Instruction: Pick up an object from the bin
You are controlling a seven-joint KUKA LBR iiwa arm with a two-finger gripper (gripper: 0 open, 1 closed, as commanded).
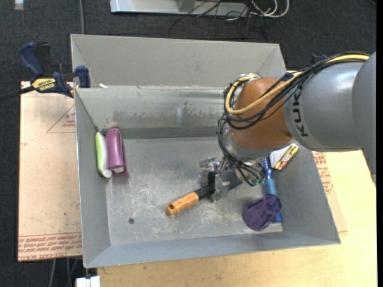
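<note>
From where I stand, the grey metal bin holds only a few things. The gripper is low over the bin floor, a little right of the middle, under the orange cover of the arm. Whether it is open or closed I cannot tell, because cables and the wrist hide it. Just beside it, toward the front left, lies a small tool with an orange handle; its dark end points to the gripper and seems to reach it. To the right, near the front wall, a purple cup lies on its side, touching a blue stick. Well apart, against the left wall, a purple block and a green-and-white piece lie side by side.
</note>
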